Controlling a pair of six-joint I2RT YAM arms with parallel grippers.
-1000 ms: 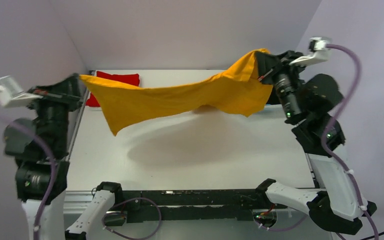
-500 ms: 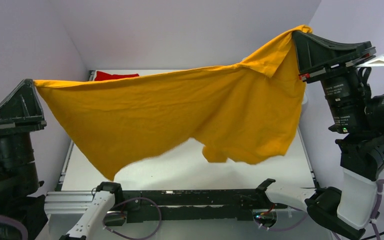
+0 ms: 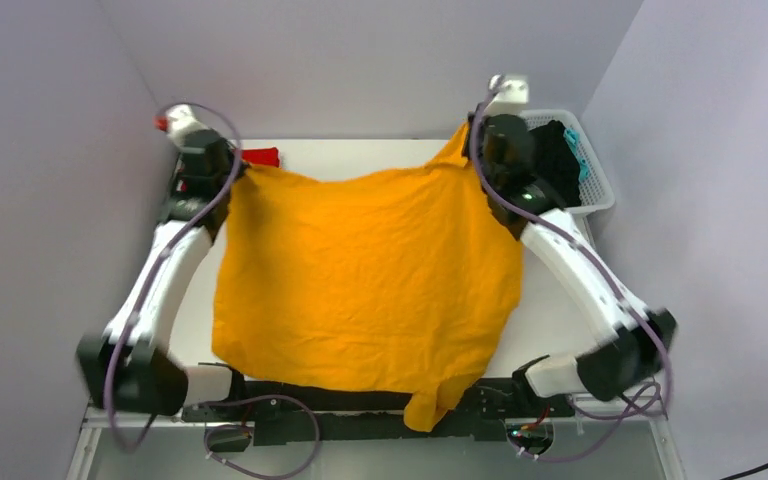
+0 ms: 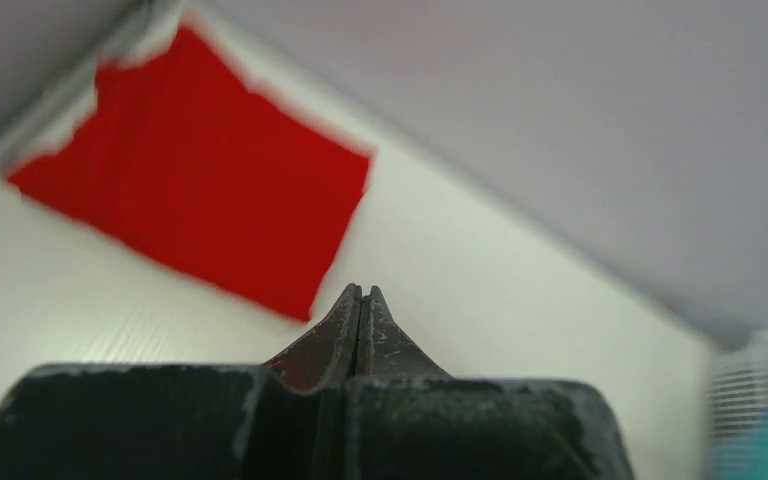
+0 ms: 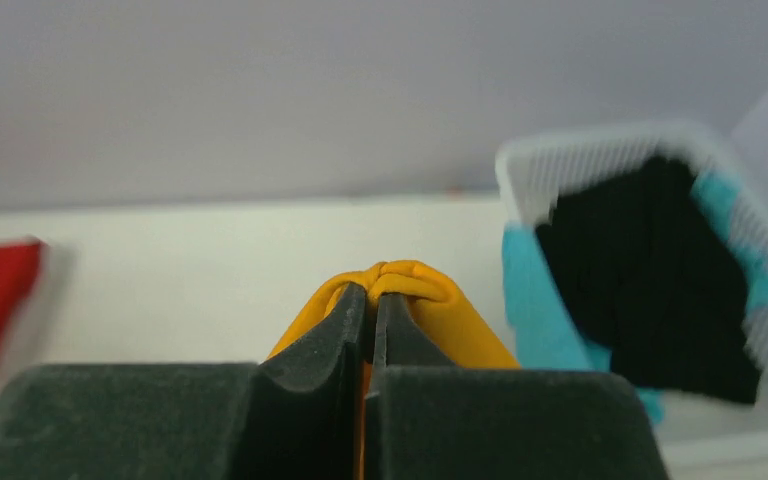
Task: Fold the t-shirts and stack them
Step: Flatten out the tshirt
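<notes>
Top external — creased orange t-shirt [image 3: 360, 270], soft cloth spread roughly square

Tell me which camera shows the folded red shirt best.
Left wrist view: the red shirt fills much of the frame, nearly whole though blurred. Top external shows only a sliver past the orange shirt; right wrist catches just an edge.

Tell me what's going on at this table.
An orange t-shirt is spread over the table between the two arms. The right tool is shut on one far corner. The left tool is shut at the other, though its camera shows no cloth. The near hem hangs over the front edge. A folded red shirt lies at the far left.
</notes>
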